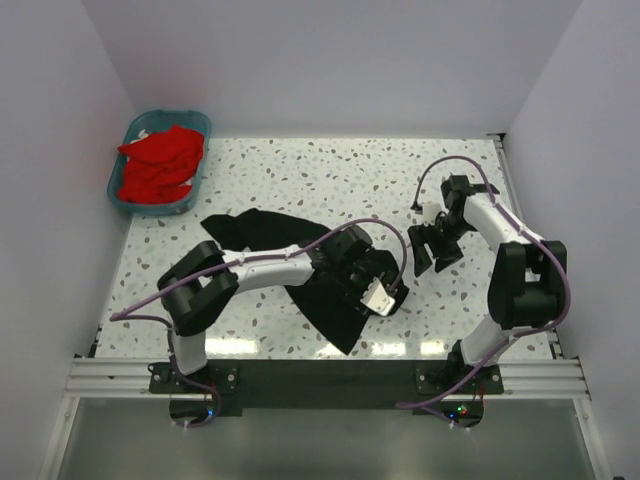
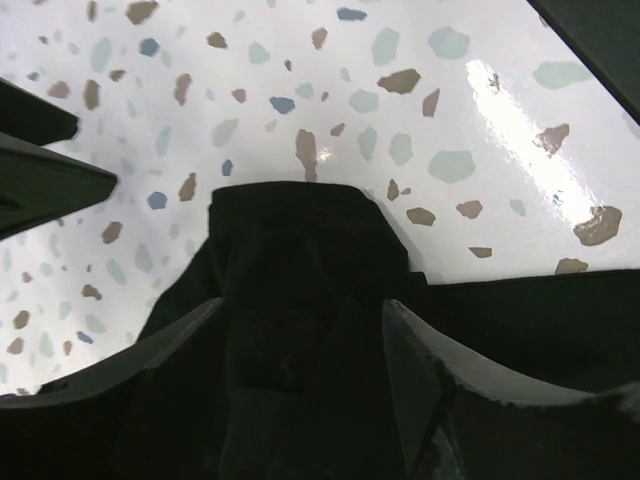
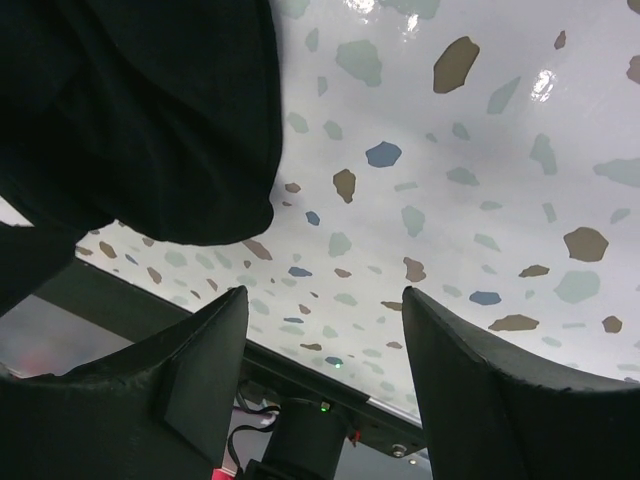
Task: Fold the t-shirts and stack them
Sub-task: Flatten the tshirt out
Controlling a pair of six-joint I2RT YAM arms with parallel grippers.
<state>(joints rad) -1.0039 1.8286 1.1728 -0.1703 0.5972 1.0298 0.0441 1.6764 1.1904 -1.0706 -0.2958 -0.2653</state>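
Though arm-hidden, black t-shirt under left pincer.

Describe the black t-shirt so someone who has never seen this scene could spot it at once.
Start at the speckled white table. The black t-shirt lies spread on its near-left part, partly under the left arm. It is the only dark cloth; the red t-shirts are piled in the teal basket at the far left corner.

My left arm hides the black shirt's middle. Red shirts bunched in basket, can't count them.
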